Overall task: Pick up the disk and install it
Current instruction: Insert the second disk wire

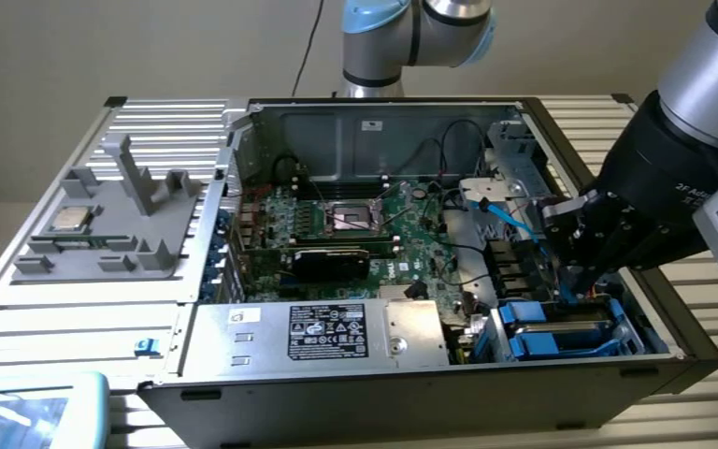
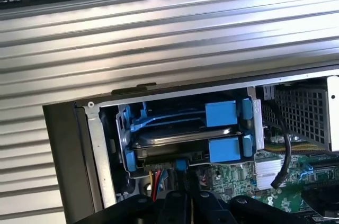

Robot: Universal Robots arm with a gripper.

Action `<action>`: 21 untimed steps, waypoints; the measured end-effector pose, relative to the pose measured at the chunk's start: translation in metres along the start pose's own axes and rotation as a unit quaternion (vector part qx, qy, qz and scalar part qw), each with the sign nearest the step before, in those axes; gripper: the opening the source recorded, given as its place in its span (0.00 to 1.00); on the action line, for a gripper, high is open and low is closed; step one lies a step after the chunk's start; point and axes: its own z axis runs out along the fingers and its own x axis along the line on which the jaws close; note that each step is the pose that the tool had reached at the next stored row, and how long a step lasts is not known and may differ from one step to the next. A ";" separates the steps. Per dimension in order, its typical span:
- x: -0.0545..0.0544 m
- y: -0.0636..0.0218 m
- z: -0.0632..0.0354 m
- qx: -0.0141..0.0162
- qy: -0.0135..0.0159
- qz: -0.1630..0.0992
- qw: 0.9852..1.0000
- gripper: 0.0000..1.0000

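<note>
The disk (image 1: 556, 327) lies in the drive bay at the near right corner of the open computer case (image 1: 409, 374), its silver top framed by a bright blue carrier. In the wrist view the disk (image 2: 169, 138) sits flat between blue end tabs (image 2: 223, 150), with a second blue frame (image 2: 175, 118) stacked against it. Cables plug into its edge. My black gripper (image 1: 574, 285) hangs just above the bay, over the disk's inner edge, and its body (image 2: 185, 208) shows in the wrist view close to the disk's connector side.
A motherboard (image 1: 347, 224) and power supply (image 1: 322, 332) fill the case. A blue cable (image 1: 509, 220) runs near my gripper. A grey fixture holding a square processor chip (image 1: 70, 218) stands at the exterior view's left on the slatted table (image 1: 85, 309).
</note>
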 end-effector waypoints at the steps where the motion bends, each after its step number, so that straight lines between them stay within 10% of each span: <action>1: 0.000 0.0003 0.0016 0.000 0.000 -0.003 1.000 0.11; 14: 0.001 0.0034 0.0164 -0.002 -0.005 -0.029 1.000 0.11; 21: 0.012 0.0012 0.0052 -0.001 -0.006 -0.032 0.999 0.11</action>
